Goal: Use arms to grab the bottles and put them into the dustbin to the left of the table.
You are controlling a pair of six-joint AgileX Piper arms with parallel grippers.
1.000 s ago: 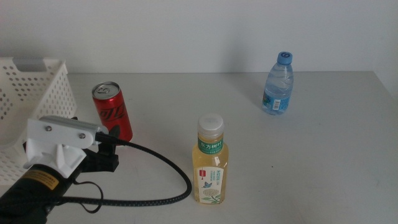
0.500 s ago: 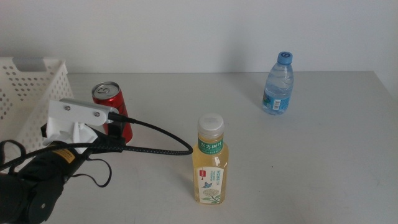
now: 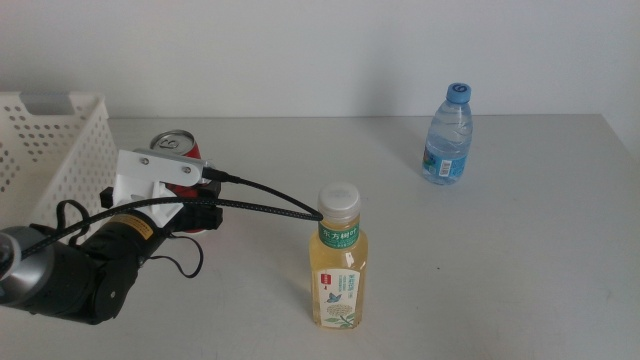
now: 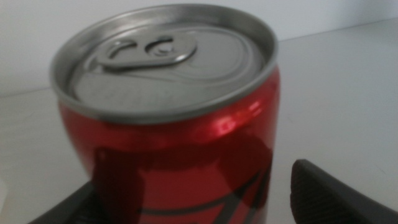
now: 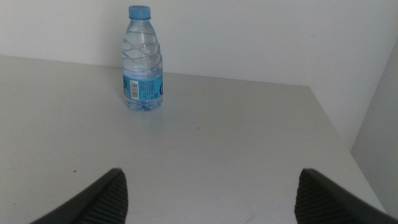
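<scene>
1. Middle view shows the left hand [image 3: 200, 208] close against the red soda can [image 3: 178, 148], which stands upright near the tabletop's [image 3: 520, 250] left edge, just beside the white dustbin [image 3: 45, 150].
2. The can's long axis is vertical, and it sits straight ahead of the left hand; in the left wrist view the can [image 4: 180, 149] fills the gap between the two dark jaws.
3. Those jaws are spread wider than the can; a clear gap shows on one side, and I cannot tell whether the other jaw touches it. Nothing is gripped yet.
4. My judgement: the coming move is to close on the can, then carry it left to the dustbin.
5. The right hand [image 5: 211, 193] waits with jaws wide apart, holding nothing, facing the clear water bottle [image 5: 143, 62] near the far right corner.
6. The yellow drink bottle [image 3: 338, 262] stands upright nearer the front edge, about mid-tabletop.
</scene>
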